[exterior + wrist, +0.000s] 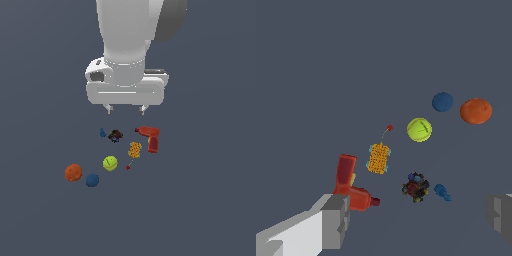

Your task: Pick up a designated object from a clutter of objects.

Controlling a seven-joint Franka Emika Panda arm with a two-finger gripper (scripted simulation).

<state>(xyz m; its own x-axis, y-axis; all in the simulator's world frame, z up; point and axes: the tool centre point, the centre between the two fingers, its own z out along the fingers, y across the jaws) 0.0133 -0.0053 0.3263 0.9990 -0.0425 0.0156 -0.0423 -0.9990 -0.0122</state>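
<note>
No text, label, brand, number or sign can be read in either view — the drill (150, 137), the orange-yellow block (134, 149) and the balls carry only colour and mottling, too small and blurred to hold letters — and the arm's pale casing is plain too.

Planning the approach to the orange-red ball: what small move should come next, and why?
Probably shift the gripper toward the exterior view's left and nearer the camera, over the orange-red ball. The fingers are open, holding nothing, high above the dark piece, away from the ball.
</note>
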